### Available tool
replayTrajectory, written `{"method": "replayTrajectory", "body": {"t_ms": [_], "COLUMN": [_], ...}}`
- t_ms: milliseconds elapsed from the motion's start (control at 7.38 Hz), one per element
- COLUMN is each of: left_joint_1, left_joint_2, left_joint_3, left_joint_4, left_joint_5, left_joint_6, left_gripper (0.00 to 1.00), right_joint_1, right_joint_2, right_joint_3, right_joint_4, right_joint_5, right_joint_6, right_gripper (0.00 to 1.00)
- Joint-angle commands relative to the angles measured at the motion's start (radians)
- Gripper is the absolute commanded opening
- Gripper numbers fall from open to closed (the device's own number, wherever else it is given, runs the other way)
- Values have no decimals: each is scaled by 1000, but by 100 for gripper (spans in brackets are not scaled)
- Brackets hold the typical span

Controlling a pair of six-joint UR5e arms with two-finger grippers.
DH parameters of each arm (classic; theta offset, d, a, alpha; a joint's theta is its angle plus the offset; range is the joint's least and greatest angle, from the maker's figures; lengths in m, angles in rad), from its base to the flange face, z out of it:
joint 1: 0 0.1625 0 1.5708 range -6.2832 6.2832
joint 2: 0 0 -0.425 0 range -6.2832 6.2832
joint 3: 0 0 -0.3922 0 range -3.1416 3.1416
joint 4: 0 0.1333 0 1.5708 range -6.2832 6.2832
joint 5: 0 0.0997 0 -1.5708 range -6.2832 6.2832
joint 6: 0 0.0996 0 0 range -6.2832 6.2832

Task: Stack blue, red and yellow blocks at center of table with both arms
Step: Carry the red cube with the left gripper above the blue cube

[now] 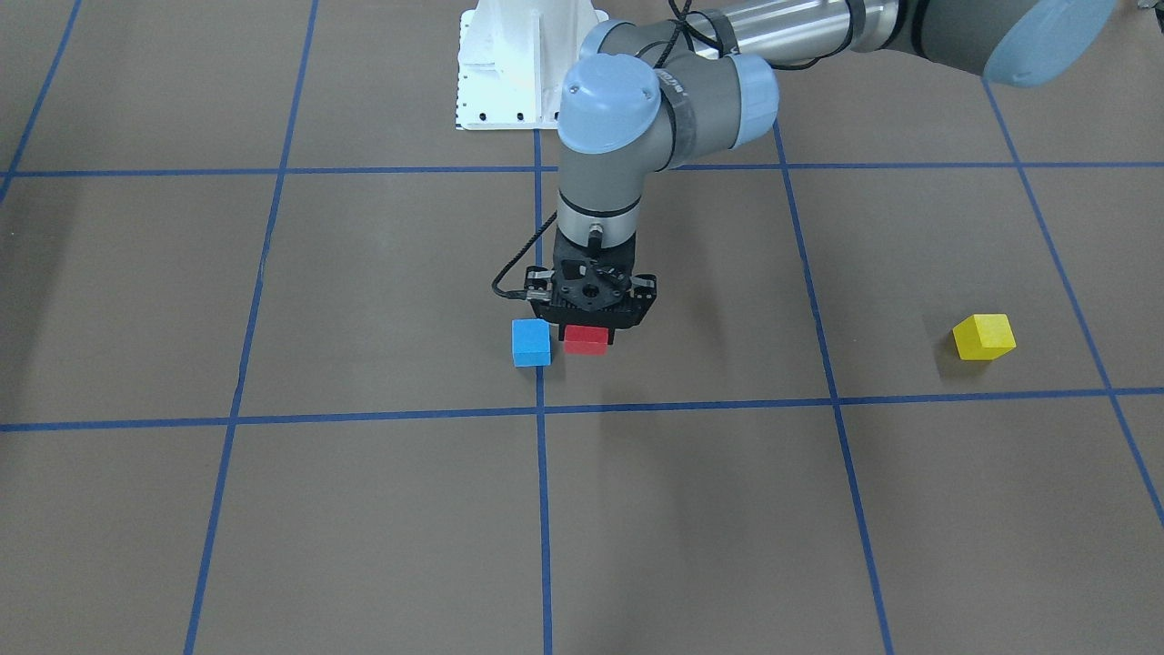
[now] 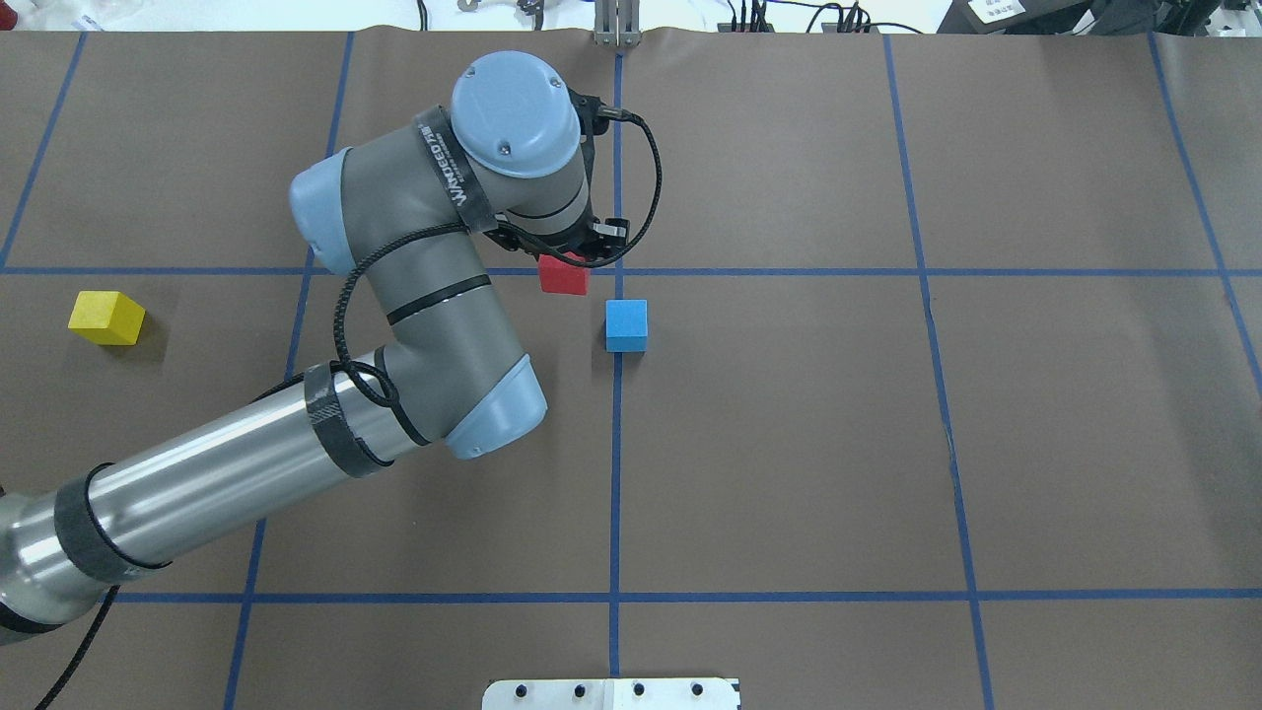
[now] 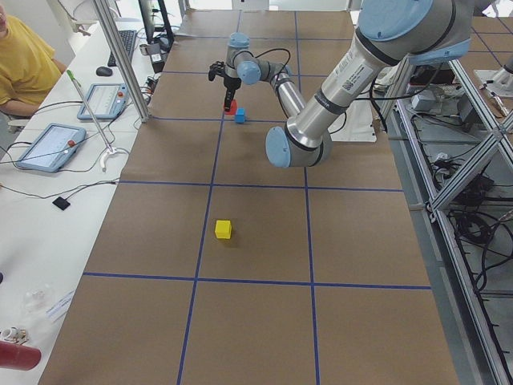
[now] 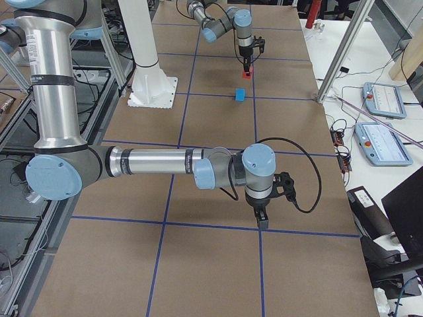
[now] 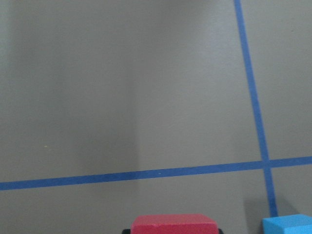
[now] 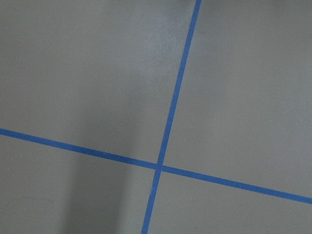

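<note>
Wrapping the left arm's wrist in the overhead view is a black strap (image 2: pixel 454 173) with white lettering, too small to read with confidence.

The left gripper (image 1: pixel 591 320) points straight down, its jaws clamped on the red block (image 1: pixel 586 339). The left wrist view shows the grip itself: a dark fingertip presses each side of the block at the bottom edge. From the overhead camera the wrist hides most of the gripper. The red block hangs clear of the table (image 2: pixel 887 444).

The blue block (image 1: pixel 531 342), a plain matte cube, sits just beside it on a blue tape line (image 2: pixel 615 473) near the table's centre. The yellow block (image 2: pixel 106 318) lies well apart, far to the robot's left.

The right gripper (image 4: pixel 263 223) shows only in the exterior right view, low over the table; whether its jaws are apart or together cannot be told.
</note>
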Motion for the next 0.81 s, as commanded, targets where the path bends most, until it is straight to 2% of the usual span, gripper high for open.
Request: {"method": "replayTrajectory", "body": {"t_ms": [0, 407, 678], "left_joint_1": [47, 68, 68], "left_joint_2": [-42, -73, -73], "left_joint_3": [41, 149, 156], "left_joint_4": [-3, -90, -98], "left_joint_5": [7, 10, 10], "left_joint_6": [-12, -72, -74], "left_gripper": [0, 0, 0], "right_joint_1": [3, 9, 18], "right_joint_2": [-17, -18, -18], "right_joint_3": [5, 6, 8], "right_joint_4": [3, 3, 4], "right_joint_5": [-4, -4, -4], "right_joint_6": [7, 7, 7], "right_gripper": [100, 100, 100]}}
